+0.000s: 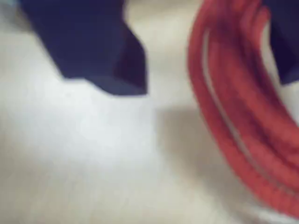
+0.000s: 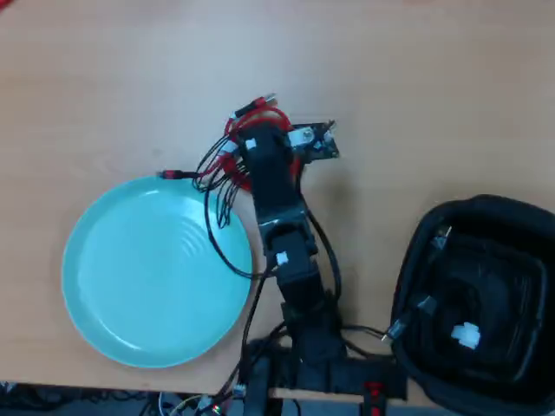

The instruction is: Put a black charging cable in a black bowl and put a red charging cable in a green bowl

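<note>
black boxy arm [image 2: 279, 212]; white labels; loose black wires; dark gripper [image 1: 201, 88]

The wrist view is heavily blurred throughout, with white glare at centre-left. The overhead view is evenly lit and softly focused.

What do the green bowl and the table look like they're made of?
The green bowl: probably glazed ceramic or glossy plastic, given its smooth mint surface with soft highlights and moulded rings. The table: likely wood-look laminate, pale, matte, with faint grain.
</note>
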### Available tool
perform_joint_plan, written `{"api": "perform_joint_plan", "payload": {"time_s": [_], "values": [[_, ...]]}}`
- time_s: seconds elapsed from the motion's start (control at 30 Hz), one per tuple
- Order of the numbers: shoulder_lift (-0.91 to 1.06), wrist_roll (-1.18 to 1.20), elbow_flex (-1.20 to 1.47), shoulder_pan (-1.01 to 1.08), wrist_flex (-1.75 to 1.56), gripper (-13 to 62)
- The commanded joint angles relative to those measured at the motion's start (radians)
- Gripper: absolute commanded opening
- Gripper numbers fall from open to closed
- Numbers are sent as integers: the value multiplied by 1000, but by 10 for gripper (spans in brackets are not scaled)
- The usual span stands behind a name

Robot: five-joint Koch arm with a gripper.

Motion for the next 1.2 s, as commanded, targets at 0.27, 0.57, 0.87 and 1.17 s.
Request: {"api": "perform_joint_plan", "payload": {"time_s": [0.27,0.57,0.87,1.17], "values": [[-193,48,-207,-74,20,284],[-262,48,-310,-72,28,145],[-253,80,-362,-66,21,-74],[-127,92,-457,-78,20,-74]]}}
